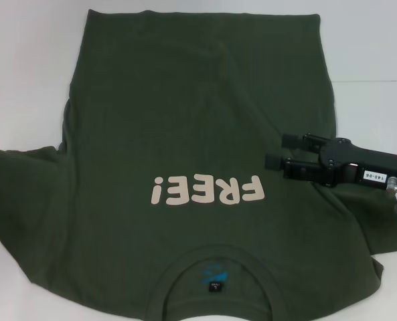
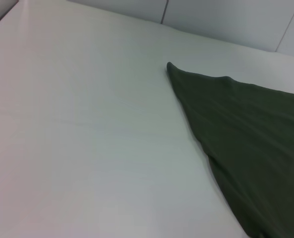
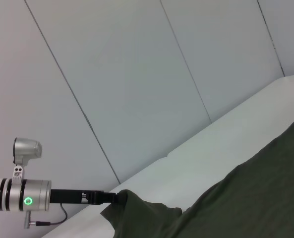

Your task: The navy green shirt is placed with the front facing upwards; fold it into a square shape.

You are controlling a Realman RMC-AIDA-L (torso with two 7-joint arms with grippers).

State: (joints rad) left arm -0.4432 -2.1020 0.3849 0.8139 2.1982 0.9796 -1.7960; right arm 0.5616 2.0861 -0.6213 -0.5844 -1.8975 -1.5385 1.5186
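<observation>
The navy green shirt [image 1: 185, 120] lies spread on the white table [image 1: 24, 67], front up, with its cream "FREE!" lettering [image 1: 206, 190] and its collar with the dark neck label [image 1: 214, 286] nearest me. My right gripper [image 1: 278, 151] hovers over the shirt's right side, level with the lettering, pointing left, open and holding nothing. My left gripper [image 3: 109, 198] is out of the head view. In the right wrist view it shows far off, meeting the bunched edge of the shirt [image 3: 246, 198]. The left wrist view holds only a pointed part of the shirt [image 2: 246, 139] on the table [image 2: 87, 124].
White table surface surrounds the shirt on the left, right and far sides. A pale panelled wall [image 3: 137, 74] stands behind the table. The left sleeve [image 1: 17, 180] reaches the head view's left edge.
</observation>
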